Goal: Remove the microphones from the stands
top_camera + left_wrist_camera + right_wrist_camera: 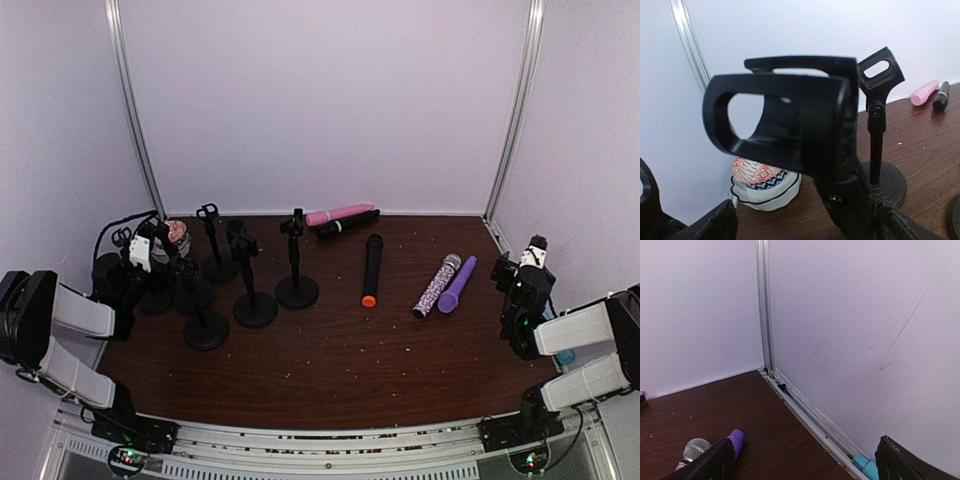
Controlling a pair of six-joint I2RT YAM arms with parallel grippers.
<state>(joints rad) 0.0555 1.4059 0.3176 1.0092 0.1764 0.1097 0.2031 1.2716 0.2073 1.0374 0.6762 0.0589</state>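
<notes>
Several black microphone stands [250, 285] are grouped at the left of the brown table. In the left wrist view one stand's clip [790, 125] fills the middle and is empty. A second empty clip [881, 75] is behind it. My left gripper [145, 248] is among the stands; in its wrist view [815, 227] it is open, with the near stand's stem between the fingers [715, 225]. Loose microphones lie on the table: pink [338, 213], black [347, 224], black with an orange end [371, 270], sparkly silver [437, 285] and purple [457, 284]. My right gripper [522, 262] is open and empty by the right wall; it also shows in the right wrist view [805, 470].
A rounded red, white and blue patterned object [765, 182] sits by the left wall behind the stands; it also shows in the top view [178, 232]. A light blue object [867, 467] lies in the right wall's track. White walls enclose the table on three sides.
</notes>
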